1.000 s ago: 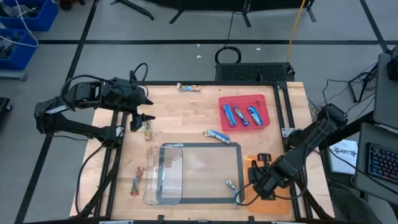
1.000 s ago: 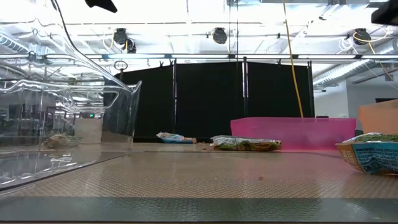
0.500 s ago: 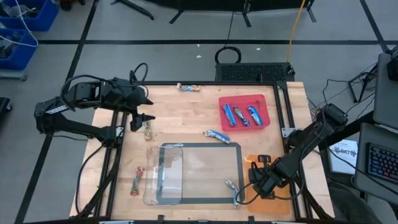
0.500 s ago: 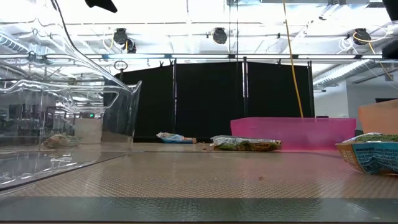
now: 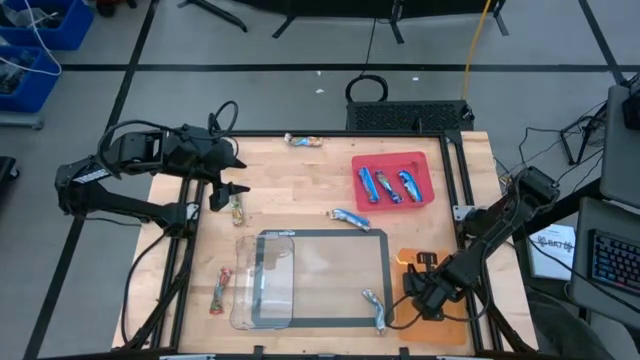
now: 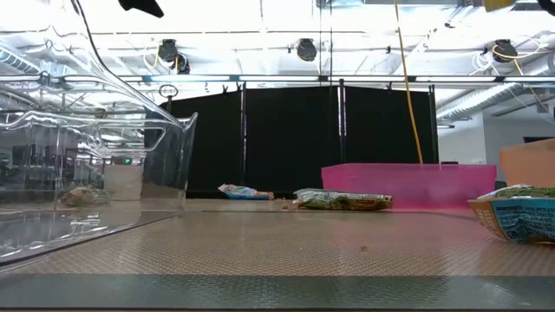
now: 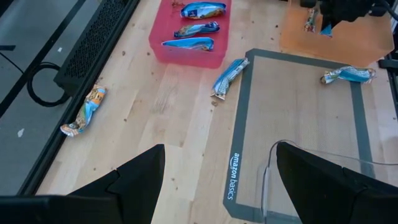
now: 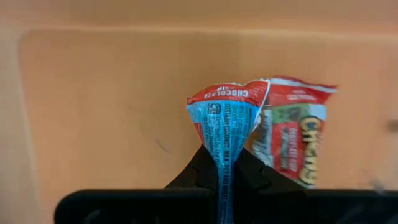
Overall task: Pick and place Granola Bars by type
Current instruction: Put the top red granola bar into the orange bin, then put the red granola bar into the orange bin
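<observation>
My right gripper (image 5: 424,298) is shut on a red-and-light-blue granola bar (image 8: 227,118) above the orange tray (image 5: 452,326) at the table's near right. A second red bar (image 8: 292,138) lies in that tray. Three blue bars lie in the pink tray (image 5: 420,163). Loose bars lie on the table: a blue one (image 5: 350,217), one at the far edge (image 5: 305,140), a tan-green one (image 5: 237,207), a red one (image 5: 220,290), and one on the mat's near right corner (image 5: 375,308). My left gripper (image 5: 225,190) waits open, up off the table at its left. My right gripper pinches one end of the bar's wrapper (image 8: 221,167) between its two fingers (image 8: 202,169). The fingers come from above, pointing down. The bar hangs below them, its flared red end seam (image 8: 227,94) toward the orange tray. I cannot tell whether that end touches the tray.
A clear plastic container (image 5: 262,280) lies on the left part of the grey-edged mat (image 5: 320,235) in the middle of the table. In the low view it (image 6: 95,173) fills the left side, with the pink tray (image 6: 408,186) far behind.
My right gripper has sunk toward the orange tray with the bar still hanging below its shut fingers. The bar on the mat's near right corner now shows clear of that arm.
</observation>
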Tool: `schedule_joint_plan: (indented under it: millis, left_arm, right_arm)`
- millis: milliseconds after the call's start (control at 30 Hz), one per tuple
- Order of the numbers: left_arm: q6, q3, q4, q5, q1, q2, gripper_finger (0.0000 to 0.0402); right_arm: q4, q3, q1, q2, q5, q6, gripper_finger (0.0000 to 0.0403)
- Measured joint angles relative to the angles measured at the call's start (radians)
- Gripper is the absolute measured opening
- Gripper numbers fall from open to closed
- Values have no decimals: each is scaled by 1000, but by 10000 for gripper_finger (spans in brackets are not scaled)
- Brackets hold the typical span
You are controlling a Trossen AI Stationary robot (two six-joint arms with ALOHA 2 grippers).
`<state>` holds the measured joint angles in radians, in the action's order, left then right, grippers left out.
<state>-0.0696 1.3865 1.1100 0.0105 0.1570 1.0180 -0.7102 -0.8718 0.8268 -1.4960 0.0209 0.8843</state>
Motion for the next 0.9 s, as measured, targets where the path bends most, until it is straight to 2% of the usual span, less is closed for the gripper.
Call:
schedule_joint_plan:
  millis: [167, 400, 567, 733, 900]
  left_arm:
    - [0, 0, 0, 0, 0, 0, 306]
    - [4, 0, 1, 17, 0, 0, 312]
    - [6, 0, 1, 25, 0, 0, 328]
    - [4, 0, 1, 25, 0, 0, 341]
    - [-10, 0, 1, 28, 0, 0, 338]
  right_arm:
    - [36, 28, 7, 0, -19, 43, 17]
    - [19, 53, 7, 0, -71, 129, 108]
    - [35, 54, 7, 3, -105, 152, 149]
    - [52, 53, -8, 39, -151, 176, 163]
    - [45, 53, -30, 142, -157, 203, 157]
